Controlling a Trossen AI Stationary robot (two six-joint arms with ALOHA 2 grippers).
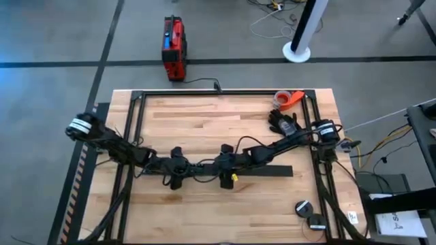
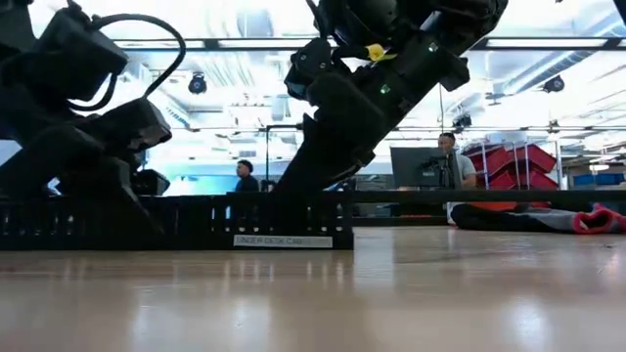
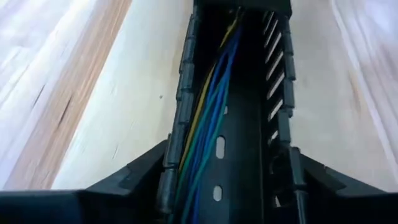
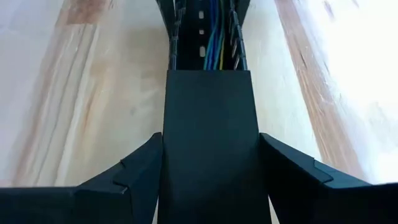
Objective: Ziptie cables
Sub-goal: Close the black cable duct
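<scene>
Cables (image 3: 208,118) inside rail (image 3: 249,155) visible only from wrists; both claws seemingly spread.

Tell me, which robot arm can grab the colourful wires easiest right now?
Left, probably. The left tool sits over the open stretch of the black rail, where the cables lie bare. The right tool straddles the rail's closed cover, with the wires farther ahead.

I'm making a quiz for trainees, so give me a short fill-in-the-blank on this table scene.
1. The cables lie inside a black slotted ____.
2. The rail rests on a ____ table.
3. Beyond the table's far edge stands a ____ box.
4. Both end effectors, left and right, straddle the ____.

Answers: rail; wooden; red; rail
</scene>
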